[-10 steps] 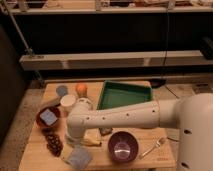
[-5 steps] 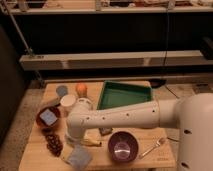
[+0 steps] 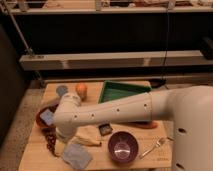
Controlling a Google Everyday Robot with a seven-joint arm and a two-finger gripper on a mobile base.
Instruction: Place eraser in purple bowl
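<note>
Purple bowl: Your purple bowl (image 3: 123, 146) stands upright near the front of the counter (image 3: 100, 164), a little right of centre. Only its dark purple glossy inside shows, and nothing lies in it.
Eraser: A small dark block (image 3: 105, 129) lies on the counter just up and left of the bowl, apart from it. It is probably your eraser, but you cannot be certain from this view.
End effector: The end effector (image 3: 63, 141) hangs at the lower end of the arm (image 3: 110, 111) over the front-left of the counter, beside a pale cloth (image 3: 88, 135) and well left of the bowl. You cannot tell whether it is wide, narrow or holding anything.
Progress: The placing is not yet done. You have the grasp to make, then the carry to the bowl and the release.
Counter: It is wooden and crowded. A fork (image 3: 154, 147) lies right of the bowl and a blue-grey sponge (image 3: 76, 156) at front left. A reddish-brown bowl (image 3: 42, 118) is at the left edge, with an orange (image 3: 81, 89) and a green tray (image 3: 125, 93) at the back.
Room: Dark shelving with pale rails stands behind, and speckled floor shows at the left.
</note>
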